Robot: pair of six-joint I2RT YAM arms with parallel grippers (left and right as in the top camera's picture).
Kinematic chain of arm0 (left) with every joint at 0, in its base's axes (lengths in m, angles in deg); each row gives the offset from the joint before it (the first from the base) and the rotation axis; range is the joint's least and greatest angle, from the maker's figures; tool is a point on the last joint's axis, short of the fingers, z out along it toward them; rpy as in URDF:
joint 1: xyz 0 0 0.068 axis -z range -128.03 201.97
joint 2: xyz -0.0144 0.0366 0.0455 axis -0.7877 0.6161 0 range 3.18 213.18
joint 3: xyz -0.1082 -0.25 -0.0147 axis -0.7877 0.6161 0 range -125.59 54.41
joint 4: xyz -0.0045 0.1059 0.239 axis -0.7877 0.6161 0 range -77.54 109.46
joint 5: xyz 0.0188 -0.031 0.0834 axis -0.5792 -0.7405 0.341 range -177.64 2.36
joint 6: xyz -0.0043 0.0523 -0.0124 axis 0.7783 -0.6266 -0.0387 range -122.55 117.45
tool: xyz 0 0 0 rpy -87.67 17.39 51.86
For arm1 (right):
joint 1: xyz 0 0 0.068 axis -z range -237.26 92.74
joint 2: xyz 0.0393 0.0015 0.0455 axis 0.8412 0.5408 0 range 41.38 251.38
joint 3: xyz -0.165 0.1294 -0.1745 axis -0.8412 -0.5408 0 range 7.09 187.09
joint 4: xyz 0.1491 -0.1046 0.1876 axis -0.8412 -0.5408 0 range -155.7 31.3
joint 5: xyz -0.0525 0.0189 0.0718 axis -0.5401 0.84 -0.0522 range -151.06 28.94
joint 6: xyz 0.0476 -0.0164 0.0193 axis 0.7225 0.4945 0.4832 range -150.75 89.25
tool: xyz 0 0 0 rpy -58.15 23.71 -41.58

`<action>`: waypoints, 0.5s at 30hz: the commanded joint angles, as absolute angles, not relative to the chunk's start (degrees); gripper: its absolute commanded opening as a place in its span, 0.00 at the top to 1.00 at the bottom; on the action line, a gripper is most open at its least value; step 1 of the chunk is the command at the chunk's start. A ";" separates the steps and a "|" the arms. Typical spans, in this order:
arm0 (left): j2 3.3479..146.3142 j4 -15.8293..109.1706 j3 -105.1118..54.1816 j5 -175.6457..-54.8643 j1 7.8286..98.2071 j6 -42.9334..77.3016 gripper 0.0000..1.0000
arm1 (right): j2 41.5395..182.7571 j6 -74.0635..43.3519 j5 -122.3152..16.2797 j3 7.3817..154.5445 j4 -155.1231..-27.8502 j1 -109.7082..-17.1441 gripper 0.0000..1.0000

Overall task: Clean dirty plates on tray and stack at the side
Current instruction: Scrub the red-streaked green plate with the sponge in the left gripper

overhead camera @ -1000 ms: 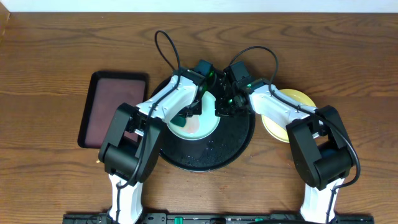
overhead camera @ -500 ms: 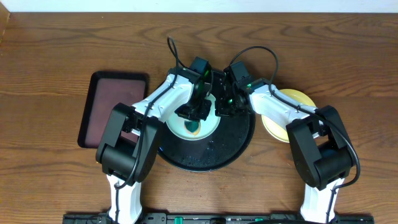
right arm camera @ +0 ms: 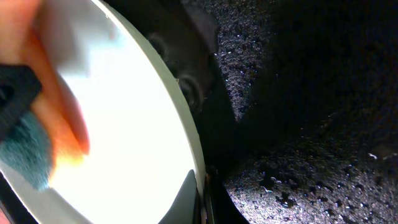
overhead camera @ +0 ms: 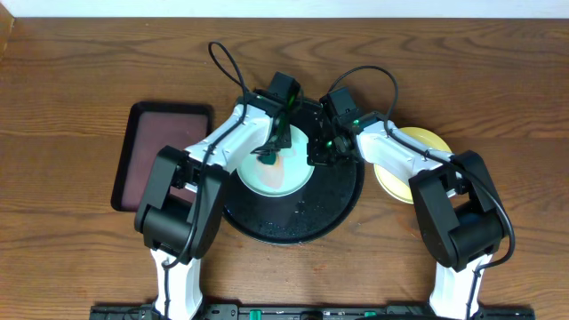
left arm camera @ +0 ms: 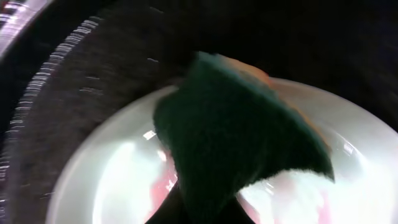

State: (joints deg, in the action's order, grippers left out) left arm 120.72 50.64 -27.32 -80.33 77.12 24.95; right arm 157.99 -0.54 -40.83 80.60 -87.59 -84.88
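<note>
Roughly midway is my reading of the job. Well out to the left of the left pincer (overhead camera: 271, 149), the maroon tray (overhead camera: 164, 151) lies on the table (overhead camera: 89, 89) with nothing on it that I can see.

The left pincer is clamped tight on a dark green sponge (left arm camera: 242, 130) with an orange backing. The sponge hangs from it and presses on the mint plate (overhead camera: 289, 182) directly below. That plate sits on the black tray (overhead camera: 302, 222), and reddish smears (left arm camera: 163, 186) show on it beside the sponge, so its cleaning is not finished.

On the plate's far edge from the left pincer, the right pincer (overhead camera: 321, 149) has its jaws closed. In the wrist view the pale rim runs straight into its fingertips, so it appears to pinch the rim and steady the plate for scrubbing.

Beyond the right pincer, off the tray, the yellow plate (overhead camera: 422, 140) rests on the table, partly hidden by the right arm. What shows of it looks clean, so I take it as done. Whether another plate lies beneath it I cannot tell, and no third plate is in view. What remains is to finish the wiping and then move the mint plate over to the yellow one.
</note>
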 commanded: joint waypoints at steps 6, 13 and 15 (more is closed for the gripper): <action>121.44 55.51 -26.82 -74.91 74.80 18.44 0.93 | 160.68 -0.62 -41.29 80.14 -88.22 -85.82 0.99; 119.71 60.69 -27.15 -107.45 74.71 -3.48 0.92 | 160.68 -0.91 -41.27 80.14 -88.22 -85.82 0.99; 118.40 61.57 -28.61 -107.52 73.81 -3.39 0.92 | 160.68 -1.08 -41.07 80.14 -88.24 -85.82 0.99</action>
